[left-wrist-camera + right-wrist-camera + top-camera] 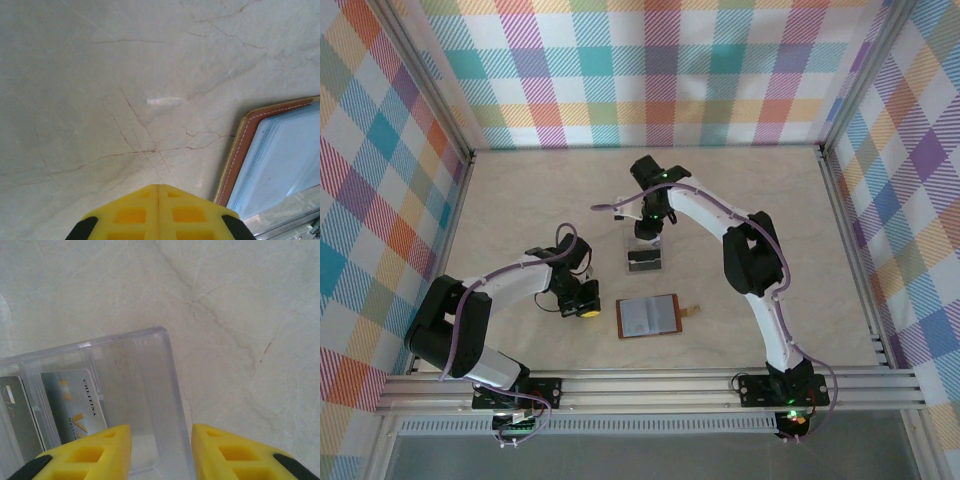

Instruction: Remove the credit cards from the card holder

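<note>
The card holder, a brown leather wallet, lies open and flat on the table with its grey-blue pockets up and its strap tab to the right. My left gripper is shut and empty just left of it, fingertips pressed together above bare table. Two credit cards, one grey and one pale with dark lettering, lie inside a clear plastic case beyond the wallet. My right gripper hangs open over that case, its jaws on either side of the case's far wall without touching it.
The pale marbled tabletop is fenced by aluminium rails and checked cloth walls. The right arm arcs over the right half of the table. The left arm lies low along the front left.
</note>
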You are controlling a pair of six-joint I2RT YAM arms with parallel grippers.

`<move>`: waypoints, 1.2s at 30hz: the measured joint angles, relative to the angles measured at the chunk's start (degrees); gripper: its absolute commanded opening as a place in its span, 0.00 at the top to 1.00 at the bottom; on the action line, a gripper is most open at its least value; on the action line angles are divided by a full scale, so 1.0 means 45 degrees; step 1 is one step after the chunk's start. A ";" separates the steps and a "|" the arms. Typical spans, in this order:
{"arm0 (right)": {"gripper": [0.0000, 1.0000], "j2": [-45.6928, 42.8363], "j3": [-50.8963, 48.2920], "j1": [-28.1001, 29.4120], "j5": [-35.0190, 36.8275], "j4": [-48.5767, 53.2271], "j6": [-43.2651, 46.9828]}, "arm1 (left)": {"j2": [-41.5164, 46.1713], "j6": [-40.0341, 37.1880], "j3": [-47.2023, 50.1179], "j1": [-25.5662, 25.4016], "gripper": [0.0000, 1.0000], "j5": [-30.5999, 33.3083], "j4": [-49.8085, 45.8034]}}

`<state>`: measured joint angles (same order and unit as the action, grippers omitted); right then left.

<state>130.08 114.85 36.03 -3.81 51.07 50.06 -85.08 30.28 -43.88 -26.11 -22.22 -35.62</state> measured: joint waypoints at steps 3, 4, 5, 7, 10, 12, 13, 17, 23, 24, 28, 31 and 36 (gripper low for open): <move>0.63 -0.0651 -0.0908 0.0000 -0.0155 -0.0486 -0.0248 | 0.0000 0.0083 0.0000 -0.0097 0.93 -0.0107 0.0102; 0.63 -0.0991 -0.1350 0.0000 -0.0146 -0.0748 -0.0403 | 0.0000 0.0121 0.0000 -0.0141 0.93 -0.0165 0.0194; 0.62 -0.1345 -0.1773 0.0000 -0.0131 -0.1001 -0.0602 | 0.0000 0.0175 0.0000 -0.0189 0.93 -0.0175 0.0311; 0.62 -0.2006 -0.2511 0.0000 -0.0029 -0.1496 -0.1001 | 0.0000 0.0301 0.0000 -0.0345 0.93 -0.0209 0.0481; 0.60 -0.3079 -0.3531 0.0000 0.0063 -0.2191 -0.1928 | 0.0000 0.0413 0.0000 -0.0612 0.94 -0.0301 0.0738; 0.58 -0.3750 -0.4114 0.0000 0.0078 -0.2589 -0.2778 | -0.0010 0.0452 0.0000 -0.0826 0.95 -0.0340 0.0918; 0.59 -0.4041 -0.4347 0.0000 0.0078 -0.2720 -0.3240 | -0.0015 0.0457 0.0000 -0.0923 0.96 -0.0364 0.1010; 0.64 -0.5173 -0.5421 0.0010 0.0015 -0.3259 -0.5935 | -0.0160 0.0520 0.0000 -0.1268 0.98 -0.0534 0.1399; 0.72 -0.6567 -0.7679 0.0024 -0.1195 -0.4226 -1.1060 | -0.0413 0.0753 0.0121 -0.1530 0.99 -0.0923 0.2302; 0.72 -0.6742 -0.8150 0.0044 -0.1506 -0.4469 -1.1880 | -0.0505 0.0758 0.0121 -0.1574 0.99 -0.0981 0.2385; 0.75 -0.7135 -0.9753 0.0262 -0.2555 -0.5071 -1.4877 | -0.0777 0.0753 0.0219 -0.1637 0.99 -0.1195 0.2715; 0.76 -0.7135 -1.0452 0.0544 -0.3201 -0.5333 -1.6568 | -0.1025 0.0748 0.0335 -0.1661 0.99 -0.1350 0.2895; 0.75 -0.7121 -1.0763 0.1535 -0.3827 -0.5387 -1.8136 | -0.1268 0.0733 0.0408 -0.1661 0.99 -0.1758 0.3279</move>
<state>98.04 66.41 42.94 -21.04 26.83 -31.55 -90.78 33.58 -42.04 -33.58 -30.13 -20.86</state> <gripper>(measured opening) 0.247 0.050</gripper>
